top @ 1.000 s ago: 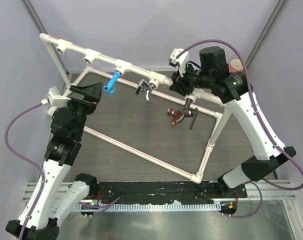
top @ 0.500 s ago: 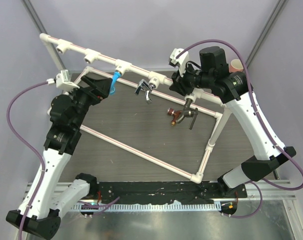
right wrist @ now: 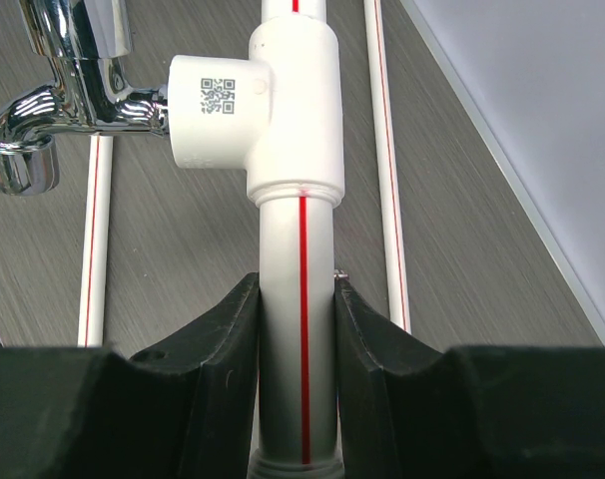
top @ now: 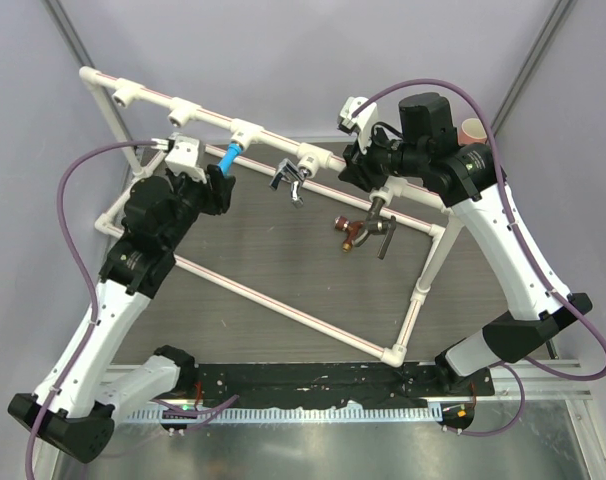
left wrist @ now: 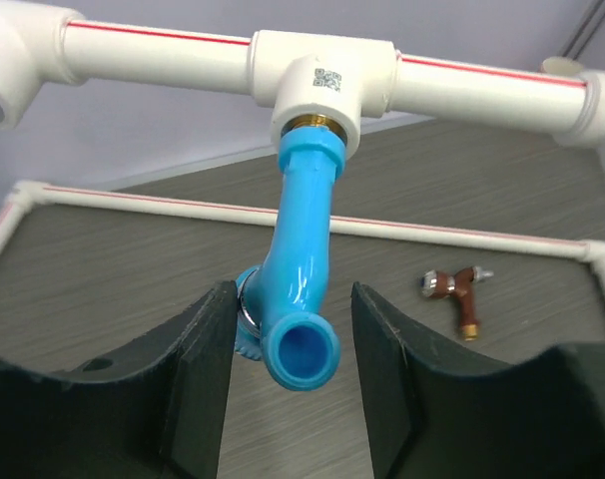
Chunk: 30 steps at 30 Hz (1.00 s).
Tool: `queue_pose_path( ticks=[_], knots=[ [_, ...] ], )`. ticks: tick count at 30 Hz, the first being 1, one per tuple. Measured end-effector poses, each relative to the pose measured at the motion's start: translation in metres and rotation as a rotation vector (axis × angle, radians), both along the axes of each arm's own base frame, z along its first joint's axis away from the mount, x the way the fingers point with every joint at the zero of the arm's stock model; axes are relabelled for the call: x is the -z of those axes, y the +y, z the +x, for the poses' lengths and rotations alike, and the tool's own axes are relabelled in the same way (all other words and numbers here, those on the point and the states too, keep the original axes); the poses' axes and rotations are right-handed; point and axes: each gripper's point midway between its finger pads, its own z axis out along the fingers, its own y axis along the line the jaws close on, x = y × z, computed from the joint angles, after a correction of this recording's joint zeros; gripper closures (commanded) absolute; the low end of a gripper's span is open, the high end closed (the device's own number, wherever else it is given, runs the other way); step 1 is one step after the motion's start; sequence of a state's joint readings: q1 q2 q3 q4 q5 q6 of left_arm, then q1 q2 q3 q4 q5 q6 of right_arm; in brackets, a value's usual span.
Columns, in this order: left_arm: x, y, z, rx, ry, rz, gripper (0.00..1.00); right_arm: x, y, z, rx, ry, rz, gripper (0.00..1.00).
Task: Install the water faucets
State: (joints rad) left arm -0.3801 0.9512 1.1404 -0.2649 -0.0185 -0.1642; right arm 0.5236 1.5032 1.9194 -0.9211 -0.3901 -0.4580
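Observation:
A blue faucet (top: 226, 163) (left wrist: 301, 269) hangs screwed into a white tee (left wrist: 322, 85) on the upper pipe. My left gripper (top: 215, 185) (left wrist: 291, 299) straddles its spout, open; the left finger sits close against the handle and a gap shows on the right. A silver faucet (top: 289, 180) (right wrist: 68, 95) sits in the neighbouring tee (right wrist: 253, 110). My right gripper (top: 368, 170) (right wrist: 298, 299) is shut on the white pipe (right wrist: 301, 239) just beside that tee. A copper faucet (top: 349, 232) (left wrist: 454, 289) lies loose on the table and a dark grey lever faucet (top: 383, 232) hangs in a tee on the upper pipe.
The white pipe frame (top: 273, 300) rings the dark work surface. Two bare tees (top: 123, 97) (top: 183, 110) sit on the upper pipe's left stretch. A tan cup (top: 473, 130) stands at the back right. A black rail (top: 303, 385) runs along the near edge.
My left arm has swung right to the blue faucet, and its jaws have narrowed around the spout. The right arm has not moved.

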Motion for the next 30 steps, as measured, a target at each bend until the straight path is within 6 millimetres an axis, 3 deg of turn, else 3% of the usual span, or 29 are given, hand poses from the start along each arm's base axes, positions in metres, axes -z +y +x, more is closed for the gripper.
queue_pose_path(
  ticks=[3,6,10,25,30],
  knots=[
    [0.003,-0.0031,-0.0002,-0.002,-0.04,0.132,0.59,0.0001,-0.0002,0.0001,0.001,0.0,-0.001,0.99],
    [0.0056,-0.0002,0.0022,-0.033,-0.072,0.262,0.73,0.0001,-0.0004,0.0004,0.002,-0.001,-0.002,0.99],
    [0.0046,0.0011,0.0021,-0.054,-0.116,0.407,1.0,0.0003,-0.0005,0.0002,0.001,-0.001,-0.003,0.99],
    [0.0055,0.0041,0.0029,-0.203,-0.286,1.03,1.0,0.0012,-0.0018,-0.0004,0.002,0.002,-0.007,0.99],
    [0.0056,0.005,0.0021,-0.248,-0.335,1.139,1.0,0.0013,-0.0021,-0.0011,0.001,0.002,-0.008,0.99]
  ],
)
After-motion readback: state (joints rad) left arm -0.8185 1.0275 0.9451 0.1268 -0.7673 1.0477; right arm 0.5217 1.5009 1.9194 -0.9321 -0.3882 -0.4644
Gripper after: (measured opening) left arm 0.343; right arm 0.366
